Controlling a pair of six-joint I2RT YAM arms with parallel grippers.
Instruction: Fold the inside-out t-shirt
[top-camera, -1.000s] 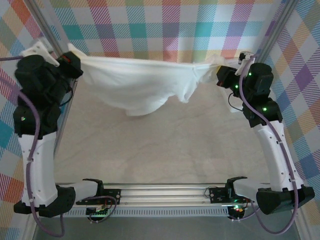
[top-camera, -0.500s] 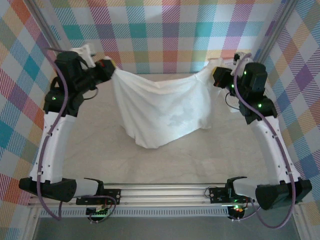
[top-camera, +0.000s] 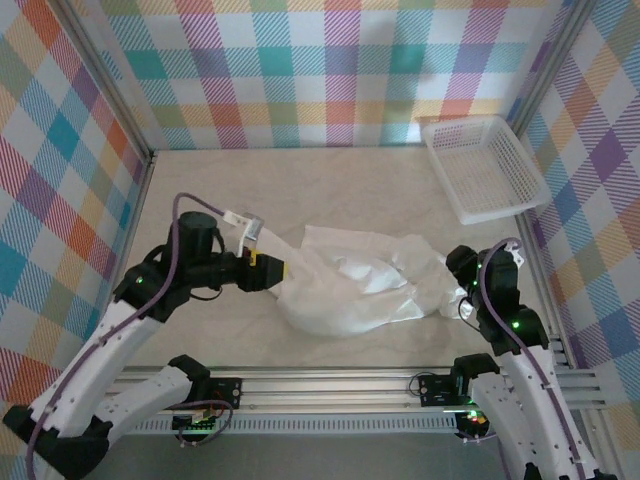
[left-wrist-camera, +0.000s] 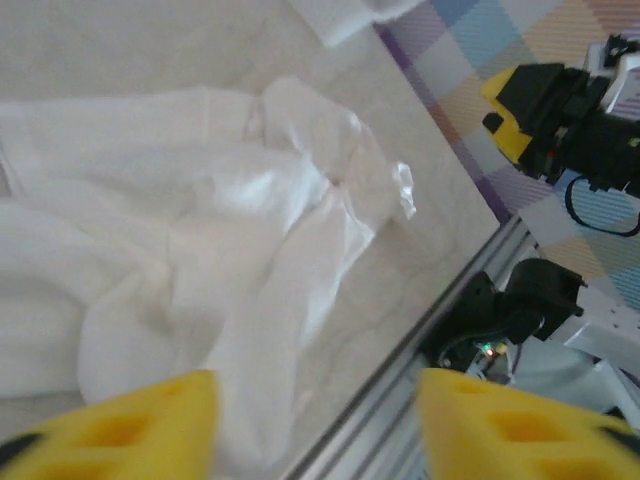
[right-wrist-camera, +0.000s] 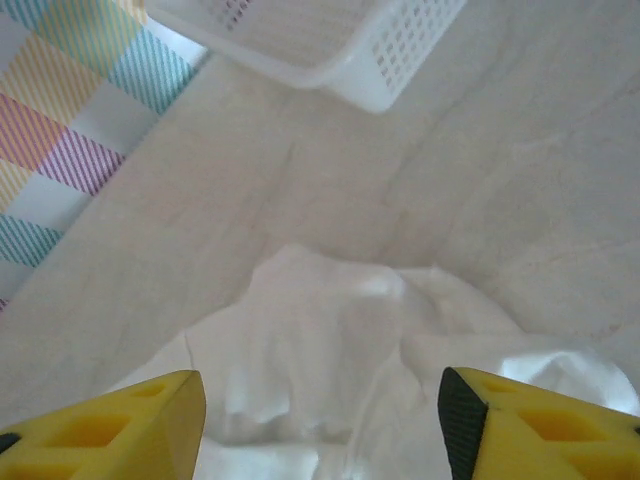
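Marbled beige table (top-camera: 300, 190): inside-out t-shirt (top-camera: 350, 290) lies crumpled, long axis 9-to-3 o'clock. Left gripper (left-wrist-camera: 315, 410) at 9 end, right gripper (right-wrist-camera: 320, 400) at 3, both wide, empty.

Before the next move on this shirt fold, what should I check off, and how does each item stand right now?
1. Left end effector open and empty: ok.
2. Right end effector open and empty: ok.
3. Shirt lying wholly on the table: ok.
4. Shirt spread flat for folding: not ok, it lies bunched and wrinkled.
5. Basket apart from the shirt: ok, it sits in the far right corner.
6. Collar and sleeves located: cannot tell.
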